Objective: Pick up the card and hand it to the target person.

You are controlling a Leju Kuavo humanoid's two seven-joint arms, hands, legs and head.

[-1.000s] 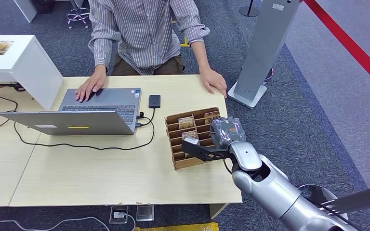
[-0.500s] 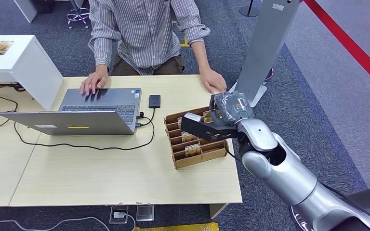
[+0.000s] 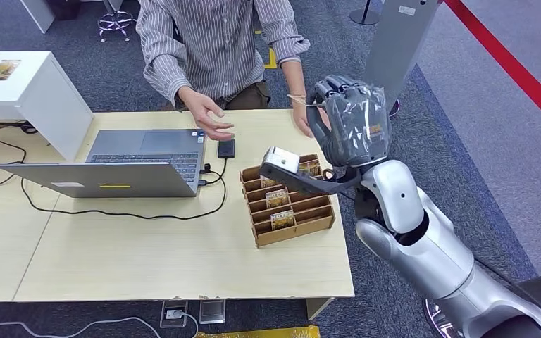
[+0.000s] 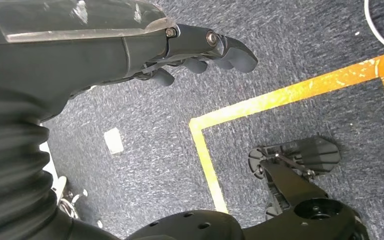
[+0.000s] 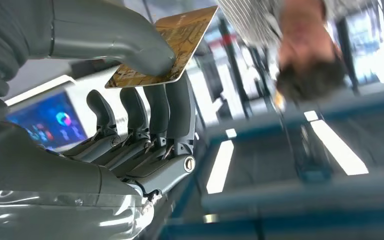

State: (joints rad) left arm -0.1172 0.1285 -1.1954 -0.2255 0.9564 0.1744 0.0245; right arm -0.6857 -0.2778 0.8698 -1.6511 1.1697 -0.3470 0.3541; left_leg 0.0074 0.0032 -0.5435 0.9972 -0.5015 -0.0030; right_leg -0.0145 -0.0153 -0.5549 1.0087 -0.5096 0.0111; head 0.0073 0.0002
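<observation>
An office: laptop (image 3: 123,160) on desk (image 3: 148,253) (grey carpet (image 3: 465,141)); kiosk (image 3: 387,70).

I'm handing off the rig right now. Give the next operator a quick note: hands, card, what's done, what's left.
Right hand: raised over the table's far edge, pinching the card between thumb and fingers.
Left hand: hanging over the floor, holding nothing.
Done: card is out of the wooden card rack, where other cards remain.
Left: pass it to the person seated opposite, whose open hand is lifted above the laptop.
</observation>
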